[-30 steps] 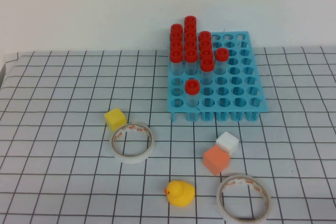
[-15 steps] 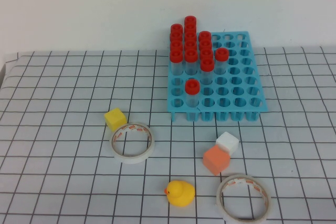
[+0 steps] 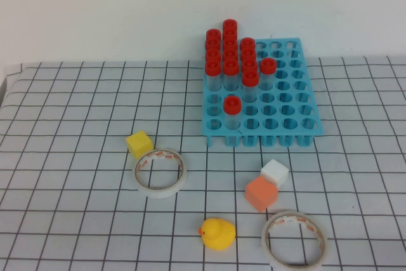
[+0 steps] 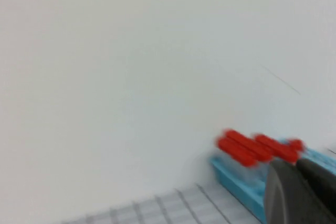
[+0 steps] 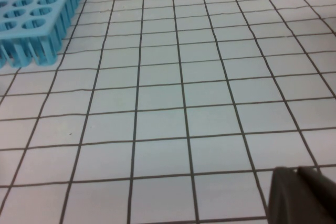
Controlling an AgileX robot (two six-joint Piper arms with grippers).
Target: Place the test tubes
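Note:
A blue rack point(image 3: 298, 103) stands at the back middle of the gridded table, holding several clear test tubes with red caps point(image 3: 229, 52) in its left half. One tube point(image 3: 233, 107) stands alone nearer the front row. Neither arm shows in the high view. In the left wrist view my left gripper point(image 4: 295, 163) is shut and empty, raised, with the rack point(image 4: 236, 184) and red caps point(image 4: 252, 148) beyond it. In the right wrist view my right gripper point(image 5: 297, 170) is shut and empty above bare grid, well away from the rack's corner point(image 5: 37, 9).
In front of the rack lie a yellow cube point(image 3: 139, 143), a tape roll point(image 3: 160, 171), a white cube point(image 3: 275, 172) against an orange cube point(image 3: 261, 193), a yellow rubber duck point(image 3: 217, 233) and a second tape roll point(image 3: 295, 239).

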